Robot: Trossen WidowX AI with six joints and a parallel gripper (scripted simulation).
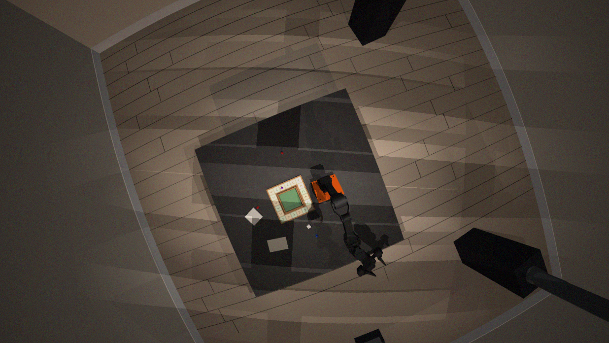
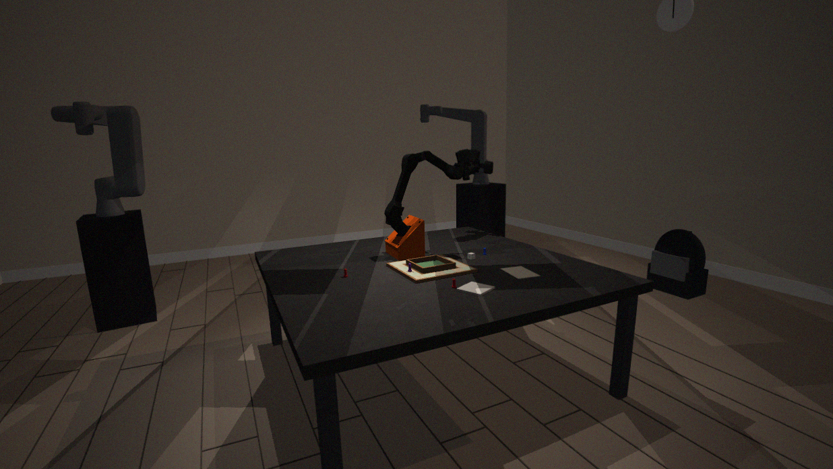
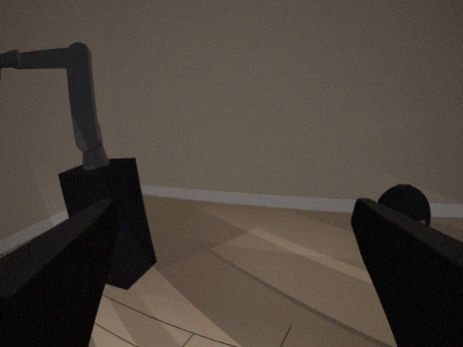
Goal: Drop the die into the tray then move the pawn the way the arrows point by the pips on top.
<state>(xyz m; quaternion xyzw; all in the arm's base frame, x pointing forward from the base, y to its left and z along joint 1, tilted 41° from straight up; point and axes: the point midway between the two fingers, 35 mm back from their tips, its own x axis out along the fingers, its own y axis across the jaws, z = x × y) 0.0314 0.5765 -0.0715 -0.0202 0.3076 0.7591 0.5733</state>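
A small white die (image 1: 308,226) (image 2: 470,255) lies on the dark table, just off the board's corner on the arm's side. Its pips are too small to read. The pale board (image 1: 273,200) (image 2: 417,278) has a ring of arrow squares around a brown-rimmed dice tray (image 1: 290,200) (image 2: 431,263) with a green floor, which looks empty. A purple pawn (image 1: 281,187) (image 2: 410,267) stands upright on the ring, in the upper row in the top view. My gripper (image 1: 380,270) (image 3: 239,212) is open and empty, raised beyond the table's edge, far from die and pawn.
A blue pawn (image 1: 316,235) (image 2: 484,251) stands near the die. One red pawn (image 1: 257,207) (image 2: 453,284) stands beside a white card (image 1: 253,216) (image 2: 475,288); another red pawn (image 1: 282,153) (image 2: 345,272) stands apart. A greyish card (image 1: 277,244) (image 2: 520,271) lies flat. My orange base (image 1: 334,187) (image 2: 414,238) adjoins the board.
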